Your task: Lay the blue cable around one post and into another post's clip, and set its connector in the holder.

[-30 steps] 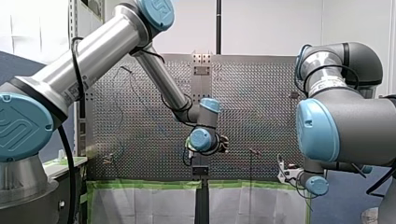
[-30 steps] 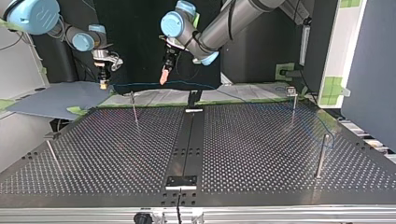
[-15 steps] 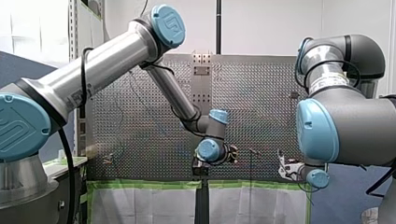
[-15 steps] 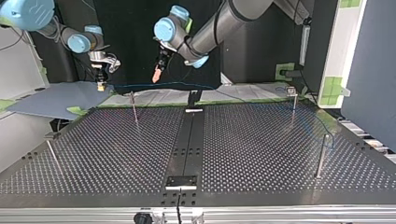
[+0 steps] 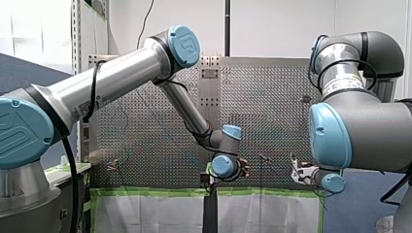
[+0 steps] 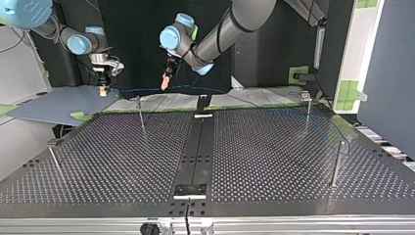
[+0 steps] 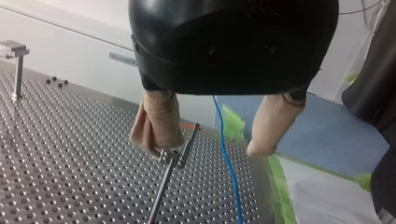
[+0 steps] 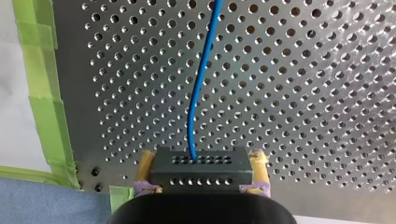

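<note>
— Where is the blue cable lying?
— It is coming out of the black connector and running away over the table with all the little holes. In the top view it is hanging in a thin line along the table's far edge; it is going from my right gripper, past my left gripper, on toward the post at that view's right.
— Who is holding the connector?
— My right gripper is squeezing it; its yellow pads are pressing on both sides of the block.
— And my left gripper?
— It is standing wide open; its beige fingers are holding nothing; the cable is passing through the gap between them, with room on both sides.
— Is anything else showing there?
— A thin post with a clip is showing just by the tip of one finger; the cable is running beside that clip, not sitting in it.
</note>
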